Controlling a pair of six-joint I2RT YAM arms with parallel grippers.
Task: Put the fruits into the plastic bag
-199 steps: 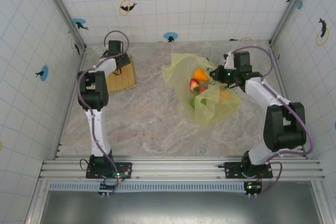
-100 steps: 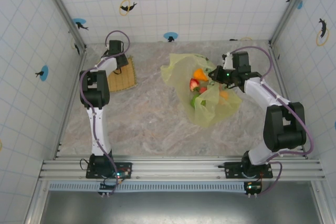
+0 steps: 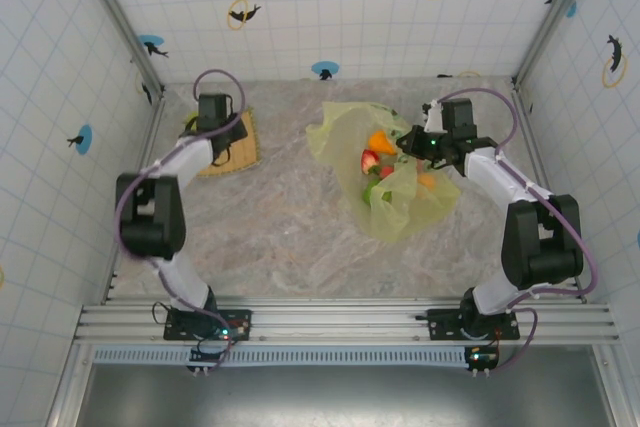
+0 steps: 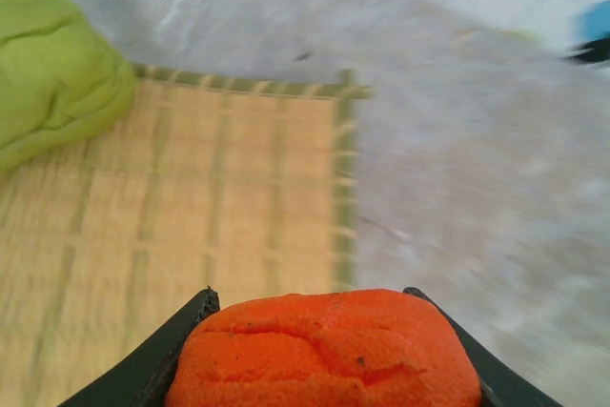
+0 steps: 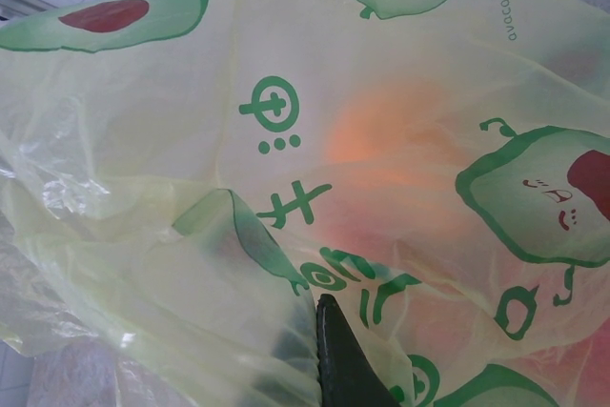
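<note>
An orange-red fruit (image 4: 324,355) is clamped between the jaws of my left gripper (image 4: 310,297), which hangs over the tan woven mat (image 4: 191,207). That left gripper (image 3: 214,123) is at the back left. A bright green fruit (image 4: 52,73) lies on the mat's far left part. The yellow-green plastic bag (image 3: 395,197) lies in the middle right, with an orange fruit (image 3: 381,140), a red one (image 3: 370,159) and a green one (image 3: 372,192) in it. My right gripper (image 3: 410,142) is shut on the plastic bag's film (image 5: 286,140); one finger (image 5: 343,364) shows, the other is behind the plastic.
The floor is marbled grey (image 3: 280,227) with tiled walls on three sides. The mat (image 3: 232,150) lies near the left wall. Another orange shape (image 3: 428,180) glows through the bag's right side.
The left arm has swung its elbow down and to the left, and its gripper has shifted slightly over the mat with the orange-red fruit. The right gripper stayed put, still shut on the bag.
</note>
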